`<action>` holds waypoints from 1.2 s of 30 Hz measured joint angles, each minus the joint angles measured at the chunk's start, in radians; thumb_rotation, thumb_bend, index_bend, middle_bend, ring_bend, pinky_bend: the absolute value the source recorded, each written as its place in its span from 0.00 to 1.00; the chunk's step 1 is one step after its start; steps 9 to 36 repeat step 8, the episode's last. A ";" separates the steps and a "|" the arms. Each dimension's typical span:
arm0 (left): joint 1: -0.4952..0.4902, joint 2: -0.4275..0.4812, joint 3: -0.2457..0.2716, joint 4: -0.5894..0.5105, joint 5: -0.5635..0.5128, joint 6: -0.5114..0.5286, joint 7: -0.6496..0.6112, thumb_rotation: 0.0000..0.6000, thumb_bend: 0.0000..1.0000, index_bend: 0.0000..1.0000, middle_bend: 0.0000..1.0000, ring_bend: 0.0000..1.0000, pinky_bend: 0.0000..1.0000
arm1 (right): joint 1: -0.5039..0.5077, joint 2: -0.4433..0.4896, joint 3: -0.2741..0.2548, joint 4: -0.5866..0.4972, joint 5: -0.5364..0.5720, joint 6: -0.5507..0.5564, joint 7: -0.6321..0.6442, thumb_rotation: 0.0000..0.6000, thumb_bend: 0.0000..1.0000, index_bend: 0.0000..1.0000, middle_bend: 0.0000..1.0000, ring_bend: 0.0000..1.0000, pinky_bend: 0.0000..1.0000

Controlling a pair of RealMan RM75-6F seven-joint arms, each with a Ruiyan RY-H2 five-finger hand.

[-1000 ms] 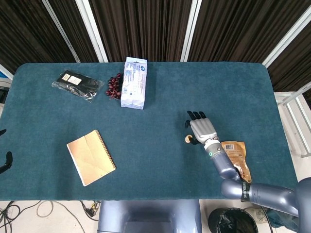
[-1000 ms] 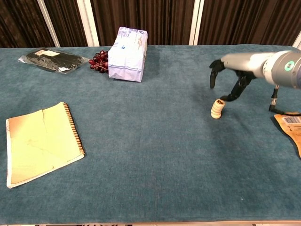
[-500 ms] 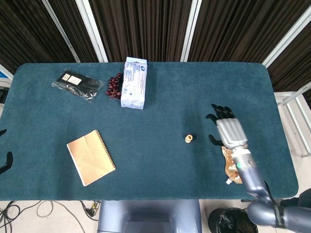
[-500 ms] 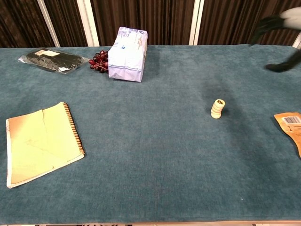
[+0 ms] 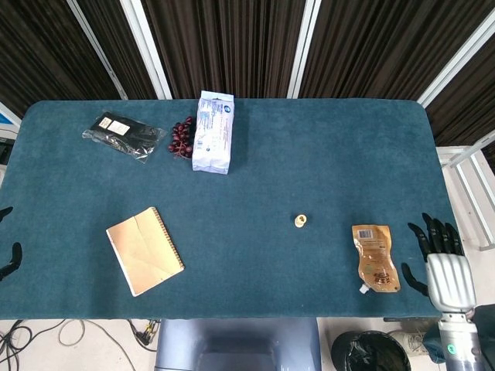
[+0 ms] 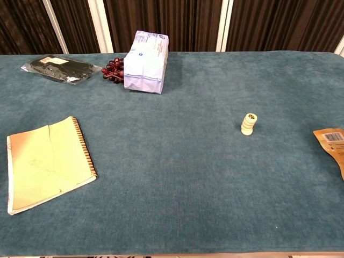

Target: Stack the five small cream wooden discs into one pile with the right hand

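Discs (image 6: pixel 249 124) stand piled right of centre; my right hand (image 5: pixel 444 267) hangs off the table's (image 5: pixel 309 154) right edge, fingers spread, empty. Left hand (image 5: pixel 8 255) barely shows; I can't tell its state.

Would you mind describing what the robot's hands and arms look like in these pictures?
The right hand has a pale silver-grey metallic back plate and slim black fingers. Its wrist is a rounded grey cylinder with a small teal mark near the frame's bottom edge. Of the left hand, only dark fingertip-like parts show at the head view's left edge. No cables are visible on the arms.
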 measured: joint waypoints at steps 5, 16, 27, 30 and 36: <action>-0.002 0.001 0.004 0.003 0.003 -0.004 0.009 1.00 0.49 0.16 0.00 0.00 0.00 | -0.024 -0.009 0.006 0.028 -0.019 -0.010 0.007 1.00 0.41 0.16 0.00 0.00 0.00; -0.002 0.005 0.008 0.002 0.001 -0.013 0.012 1.00 0.49 0.16 0.00 0.00 0.00 | -0.036 -0.010 0.022 0.037 -0.032 -0.018 0.007 1.00 0.41 0.16 0.00 0.00 0.00; -0.002 0.005 0.008 0.002 0.001 -0.013 0.012 1.00 0.49 0.16 0.00 0.00 0.00 | -0.036 -0.010 0.022 0.037 -0.032 -0.018 0.007 1.00 0.41 0.16 0.00 0.00 0.00; -0.002 0.005 0.008 0.002 0.001 -0.013 0.012 1.00 0.49 0.16 0.00 0.00 0.00 | -0.036 -0.010 0.022 0.037 -0.032 -0.018 0.007 1.00 0.41 0.16 0.00 0.00 0.00; -0.002 0.005 0.008 0.002 0.001 -0.013 0.012 1.00 0.49 0.16 0.00 0.00 0.00 | -0.036 -0.010 0.022 0.037 -0.032 -0.018 0.007 1.00 0.41 0.16 0.00 0.00 0.00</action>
